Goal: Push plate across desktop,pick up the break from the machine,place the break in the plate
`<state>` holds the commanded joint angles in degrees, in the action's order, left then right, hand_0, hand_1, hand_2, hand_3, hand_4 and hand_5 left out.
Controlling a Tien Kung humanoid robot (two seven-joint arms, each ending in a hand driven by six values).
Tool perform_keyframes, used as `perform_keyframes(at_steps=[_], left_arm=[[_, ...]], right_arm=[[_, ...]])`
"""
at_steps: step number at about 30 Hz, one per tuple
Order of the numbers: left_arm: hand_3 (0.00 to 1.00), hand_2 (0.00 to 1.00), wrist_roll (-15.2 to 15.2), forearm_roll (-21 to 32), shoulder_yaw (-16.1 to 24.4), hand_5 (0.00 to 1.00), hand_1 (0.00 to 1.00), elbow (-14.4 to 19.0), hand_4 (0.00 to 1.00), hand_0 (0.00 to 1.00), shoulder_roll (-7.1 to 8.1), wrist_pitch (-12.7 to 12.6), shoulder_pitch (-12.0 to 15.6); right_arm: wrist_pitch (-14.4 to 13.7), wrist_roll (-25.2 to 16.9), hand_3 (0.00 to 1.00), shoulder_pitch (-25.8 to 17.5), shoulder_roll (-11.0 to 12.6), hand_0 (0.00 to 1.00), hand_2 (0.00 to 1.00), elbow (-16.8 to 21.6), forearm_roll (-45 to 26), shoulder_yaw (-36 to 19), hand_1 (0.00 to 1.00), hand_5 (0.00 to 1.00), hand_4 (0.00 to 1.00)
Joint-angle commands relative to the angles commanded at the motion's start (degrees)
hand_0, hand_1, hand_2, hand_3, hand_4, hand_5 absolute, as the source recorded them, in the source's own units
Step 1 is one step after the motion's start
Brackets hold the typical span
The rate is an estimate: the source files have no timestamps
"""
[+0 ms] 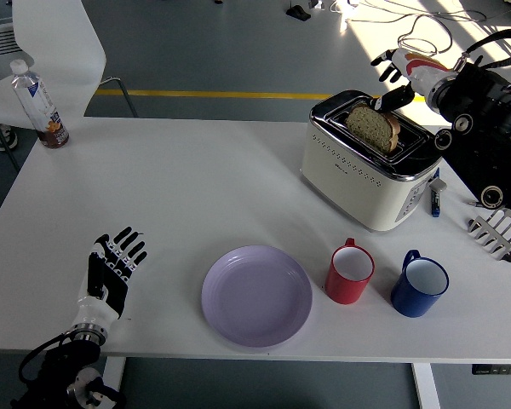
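A slice of brown bread (pixel 375 126) stands in the slot of the cream and chrome toaster (pixel 370 160) at the back right of the table. My right hand (pixel 392 78) hovers just above and behind the bread with its fingers spread, holding nothing. A lilac plate (pixel 256 295) lies near the table's front edge, left of the mugs. My left hand (pixel 112 265) rests open on the table at the front left, well apart from the plate.
A red mug (pixel 350 273) and a blue mug (pixel 419 285) stand right of the plate. A metal rack (pixel 499 230) and pens (pixel 434 198) lie at the right edge. A bottle (pixel 38 106) stands at the back left beside a white chair (pixel 47 51).
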<state>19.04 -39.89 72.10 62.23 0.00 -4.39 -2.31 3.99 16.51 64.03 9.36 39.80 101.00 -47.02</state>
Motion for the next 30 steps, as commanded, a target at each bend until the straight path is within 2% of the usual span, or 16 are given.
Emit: perform_keyframes(at_steps=[9, 16, 20, 21, 22, 26, 27, 30], left_arm=[[0.736, 0.822, 0.14, -0.02, 0.57, 0.998, 0.774, 0.37, 0.459, 0.789, 0.00, 0.05, -0.30], [0.734, 0.821, 0.20, -0.04, 0.56, 0.998, 0.773, 0.37, 0.446, 0.790, 0.00, 0.00, -0.29], [0.734, 0.821, 0.14, -0.11, 0.53, 0.998, 0.773, 0.36, 0.446, 0.790, 0.00, 0.02, -0.38], [0.733, 0.821, 0.12, -0.14, 0.53, 0.998, 0.772, 0.36, 0.445, 0.789, 0.00, 0.01, -0.42], [0.733, 0.821, 0.12, -0.16, 0.52, 0.998, 0.772, 0.37, 0.445, 0.789, 0.00, 0.00, -0.44], [0.733, 0.821, 0.17, -0.16, 0.63, 0.998, 0.772, 0.34, 0.445, 0.789, 0.00, -0.07, -0.37], [0.733, 0.821, 0.18, -0.15, 0.67, 0.994, 0.771, 0.34, 0.442, 0.788, 0.00, -0.08, -0.35], [0.733, 0.821, 0.25, -0.16, 0.82, 0.994, 0.771, 0.37, 0.442, 0.788, 0.00, -0.08, -0.22]], right_arm=[[1.31, 0.90, 0.818, 2.59, -3.06, 0.769, 0.666, -6.34, 0.81, 1.65, 0.680, 0.261, 0.773], [2.00, 1.61, 0.806, 3.52, -4.87, 0.749, 0.650, -9.69, 0.86, 3.36, 0.668, 0.273, 0.770], [1.23, 1.78, 0.806, 4.27, -5.75, 0.749, 0.650, -11.96, -0.47, 5.62, 0.668, 0.273, 0.770], [0.53, 1.70, 0.744, 4.44, -6.03, 0.701, 0.603, -12.77, -1.26, 6.42, 0.639, 0.279, 0.769], [0.07, 1.63, 0.744, 4.53, -6.22, 0.701, 0.603, -13.31, -1.74, 6.89, 0.639, 0.279, 0.769], [-0.95, 1.27, 0.744, 4.28, -6.85, 0.701, 0.603, -14.27, -2.63, 7.73, 0.639, 0.279, 0.769], [-1.00, 1.27, 0.695, 4.28, -6.97, 0.636, 0.558, -14.39, -2.72, 7.82, 0.590, 0.278, 0.762], [-1.20, 1.45, 0.695, 4.43, -7.60, 0.636, 0.558, -15.04, -3.01, 8.47, 0.590, 0.278, 0.762]])
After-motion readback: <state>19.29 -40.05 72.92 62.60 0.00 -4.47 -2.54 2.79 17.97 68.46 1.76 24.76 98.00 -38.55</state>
